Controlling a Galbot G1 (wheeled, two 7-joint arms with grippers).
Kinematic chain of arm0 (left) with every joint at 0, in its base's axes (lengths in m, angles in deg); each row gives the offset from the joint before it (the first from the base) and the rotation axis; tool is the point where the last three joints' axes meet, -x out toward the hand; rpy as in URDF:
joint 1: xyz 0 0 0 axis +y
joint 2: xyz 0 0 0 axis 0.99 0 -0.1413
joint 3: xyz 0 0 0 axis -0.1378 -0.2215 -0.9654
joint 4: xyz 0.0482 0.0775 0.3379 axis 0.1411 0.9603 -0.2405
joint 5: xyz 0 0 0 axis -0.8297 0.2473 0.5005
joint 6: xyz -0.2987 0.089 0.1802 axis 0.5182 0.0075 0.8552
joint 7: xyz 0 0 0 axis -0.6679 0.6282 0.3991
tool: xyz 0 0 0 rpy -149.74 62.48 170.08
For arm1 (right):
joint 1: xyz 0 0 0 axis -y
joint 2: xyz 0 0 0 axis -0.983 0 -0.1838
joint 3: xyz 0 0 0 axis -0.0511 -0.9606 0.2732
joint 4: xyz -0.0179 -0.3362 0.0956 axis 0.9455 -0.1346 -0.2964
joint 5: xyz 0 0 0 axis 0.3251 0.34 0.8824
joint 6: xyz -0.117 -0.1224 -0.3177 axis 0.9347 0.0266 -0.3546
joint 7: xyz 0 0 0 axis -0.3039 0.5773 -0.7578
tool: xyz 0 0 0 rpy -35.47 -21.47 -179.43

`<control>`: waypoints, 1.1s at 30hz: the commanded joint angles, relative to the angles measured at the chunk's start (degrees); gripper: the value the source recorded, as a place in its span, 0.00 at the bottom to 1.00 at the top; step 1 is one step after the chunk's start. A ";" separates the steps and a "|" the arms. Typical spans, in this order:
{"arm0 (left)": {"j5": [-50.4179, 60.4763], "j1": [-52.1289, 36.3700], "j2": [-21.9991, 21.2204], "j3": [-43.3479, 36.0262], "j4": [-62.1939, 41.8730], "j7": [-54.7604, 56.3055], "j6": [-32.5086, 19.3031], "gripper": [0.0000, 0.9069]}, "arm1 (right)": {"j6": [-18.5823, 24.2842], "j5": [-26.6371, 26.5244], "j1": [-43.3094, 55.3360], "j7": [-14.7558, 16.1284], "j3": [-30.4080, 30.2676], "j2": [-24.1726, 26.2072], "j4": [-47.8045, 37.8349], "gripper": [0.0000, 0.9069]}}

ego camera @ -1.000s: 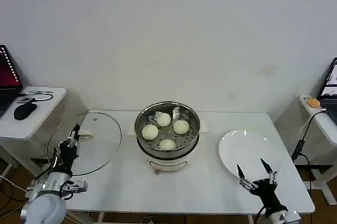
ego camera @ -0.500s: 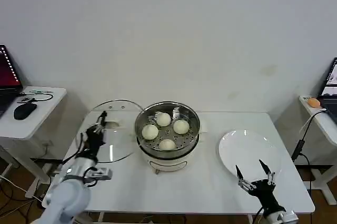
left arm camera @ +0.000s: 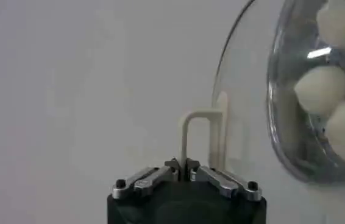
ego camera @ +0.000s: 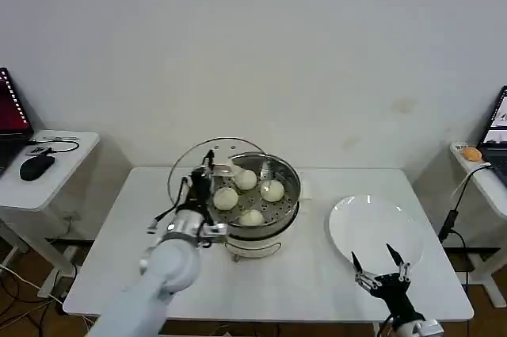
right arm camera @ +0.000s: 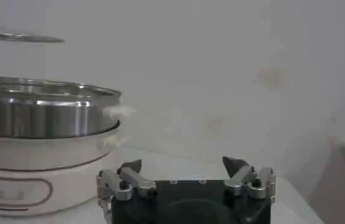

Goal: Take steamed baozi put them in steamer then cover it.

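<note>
The shiny steel steamer (ego camera: pixel 287 170) on its white pot base stands mid-table and holds several cream-white baozi (ego camera: pixel 272 190). My left gripper (ego camera: pixel 205 169) is shut on the beige bar handle (left arm camera: pixel 204 135) of the glass cover (ego camera: pixel 190 164), which hangs tilted over the steamer's left rim, overlapping it. In the left wrist view the cover (left arm camera: pixel 239 115) shows baozi (left arm camera: pixel 322 88) through its glass, and the left gripper (left arm camera: pixel 183 165) pinches the handle. My right gripper (ego camera: pixel 380 265) stands open near the front right edge, beside the plate. The right wrist view shows the steamer (right arm camera: pixel 38 112) from the side and the right gripper (right arm camera: pixel 183 165) open.
A flat white plate (ego camera: pixel 348 230) lies at the right of the white table (ego camera: pixel 309 281). Side tables stand left, with a mouse (ego camera: pixel 37 166), and right. The table's left half is bare.
My left gripper carried the cover from the table's far left rightward and up to the steamer's left rim. The right gripper sank slightly toward the front edge.
</note>
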 commanded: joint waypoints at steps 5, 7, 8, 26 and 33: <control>23.75 -6.69 -17.93 -8.49 -11.60 -10.24 7.17 0.00 | -0.19 0.91 -0.17 0.49 -1.11 -0.69 0.17 1.00; 24.02 -6.79 -19.51 -8.17 -12.91 -10.53 7.87 0.00 | 0.05 1.26 -0.23 0.51 -1.15 -0.72 -0.03 1.00; 24.70 -6.87 -20.07 -7.97 -13.52 -10.57 7.84 0.00 | 0.08 1.26 -0.30 0.54 -1.23 -0.72 -0.01 1.00; 26.41 -4.90 -21.52 -5.82 -15.67 -10.78 7.72 0.00 | 0.34 2.02 -0.25 0.82 -2.32 -0.53 -0.21 1.00; 26.27 -3.80 -21.38 -5.21 -14.18 -10.96 7.63 0.00 | 0.52 2.27 -0.56 0.86 -2.39 -0.64 -0.28 1.00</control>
